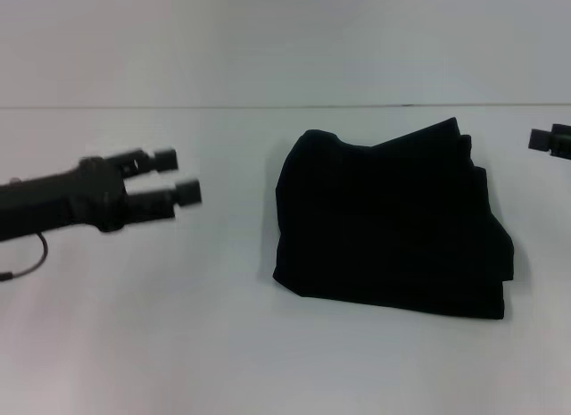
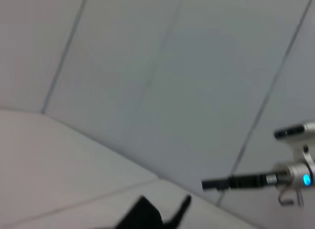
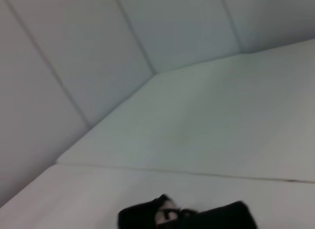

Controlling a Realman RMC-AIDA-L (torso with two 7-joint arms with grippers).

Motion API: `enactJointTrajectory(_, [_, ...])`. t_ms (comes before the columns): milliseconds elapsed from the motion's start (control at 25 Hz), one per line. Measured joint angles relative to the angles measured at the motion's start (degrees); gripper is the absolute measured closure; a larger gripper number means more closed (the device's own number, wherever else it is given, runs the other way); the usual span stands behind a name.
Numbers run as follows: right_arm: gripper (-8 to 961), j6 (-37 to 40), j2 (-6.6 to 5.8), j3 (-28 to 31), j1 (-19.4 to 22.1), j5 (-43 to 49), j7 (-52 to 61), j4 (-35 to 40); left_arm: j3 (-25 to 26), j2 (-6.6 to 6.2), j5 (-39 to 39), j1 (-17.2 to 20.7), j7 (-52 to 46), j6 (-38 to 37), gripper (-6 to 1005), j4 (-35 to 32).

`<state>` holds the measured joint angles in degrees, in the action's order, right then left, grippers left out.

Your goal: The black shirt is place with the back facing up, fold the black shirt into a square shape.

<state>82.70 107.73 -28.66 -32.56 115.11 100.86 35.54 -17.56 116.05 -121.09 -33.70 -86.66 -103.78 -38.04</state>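
Observation:
The black shirt [image 1: 388, 223] lies folded into a rough square block on the white table, right of centre in the head view. Its upper corners stick up a little. My left gripper [image 1: 177, 176] hovers well to the shirt's left, open, with nothing between its two fingers [image 1: 189, 194]. Only the tip of my right gripper [image 1: 546, 140] shows at the right edge, beside the shirt's far right corner and apart from it. In the left wrist view a peak of the shirt [image 2: 147, 216] shows low down, with the right arm [image 2: 256, 180] beyond it.
The white table [image 1: 178, 344] runs back to a pale wall [image 1: 268, 40]. A thin cable [image 1: 31, 259] hangs under the left arm. A dark shape [image 3: 197, 218] low in the right wrist view is too unclear to name.

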Motion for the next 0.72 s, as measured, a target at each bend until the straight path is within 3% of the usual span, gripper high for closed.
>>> enactJointTrajectory(120, [287,2.03,-2.15,-1.26,-0.85,2.30,1.83,0.19,-2.34,0.22,-2.77,-0.23,0.00,-0.51,132,-0.21])
enactJointTrajectory(240, [288,2.41,-2.88,-3.21,-2.09,4.69,3.87,2.05,-4.85,0.51,-4.63,-0.33,0.00,-0.61,133,-0.25])
enactJointTrajectory(520, [288,0.79,-1.19,-5.67,-7.81,12.43,6.53,4.78,-8.14,1.23,-6.51,-0.42,-0.08,0.04,133,-0.55])
enactJointTrajectory(720, [289,-2.07,1.44,-10.27,-11.38,13.51,5.57,5.20,-7.91,1.27,-6.33,-0.29,-0.09,0.07,133,-0.38])
